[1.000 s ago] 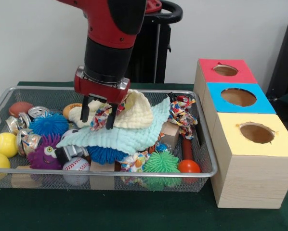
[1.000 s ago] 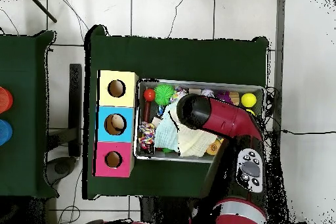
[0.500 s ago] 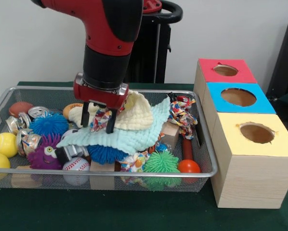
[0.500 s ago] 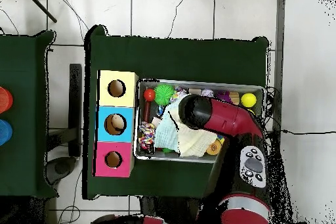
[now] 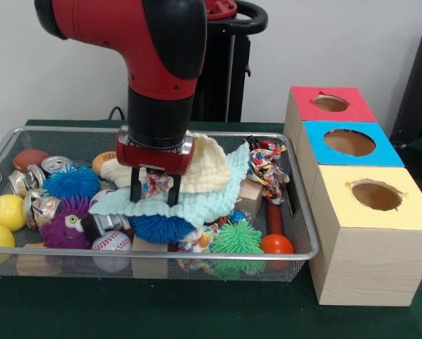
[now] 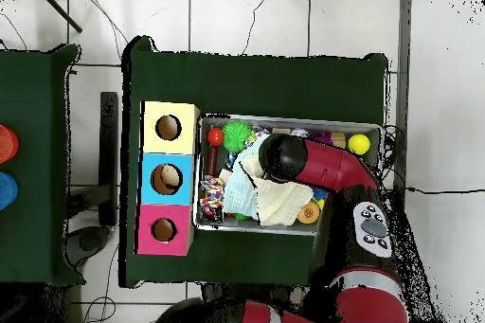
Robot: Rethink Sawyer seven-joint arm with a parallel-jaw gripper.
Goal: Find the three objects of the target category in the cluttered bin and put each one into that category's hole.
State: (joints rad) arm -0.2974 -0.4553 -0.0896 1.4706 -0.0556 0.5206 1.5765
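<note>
The cluttered bin (image 5: pixel 197 253), a silver wire mesh basket, fills the left of the front view and also shows in the overhead view (image 6: pixel 284 119). My gripper (image 5: pixel 154 193) is low over the middle of the pile. Its fingers (image 5: pixel 135 192) stand apart on either side of a multicoloured rope toy piece (image 5: pixel 155 184). This piece lies on a mint cloth (image 5: pixel 204 203) in front of a cream cloth (image 5: pixel 205 166). Three wooden boxes with round holes stand to the right: red (image 5: pixel 304 99), blue (image 5: pixel 317 141) and yellow (image 5: pixel 338 201). In the overhead view the arm (image 6: pixel 313 163) hides the gripper.
The bin also holds a second rope toy (image 5: pixel 266 168), blue spiky balls (image 5: pixel 71 181), a green spiky ball (image 5: pixel 236 239), a baseball (image 5: pixel 112 244), yellow balls (image 5: pixel 6 212), a purple monster (image 5: pixel 66 227), crushed cans (image 5: pixel 56 164), wooden blocks and an orange ball (image 5: pixel 276 245).
My gripper has moved a little to the right and lower, down onto the mint cloth, still astride the multicoloured rope piece. The cloths have shifted slightly.
</note>
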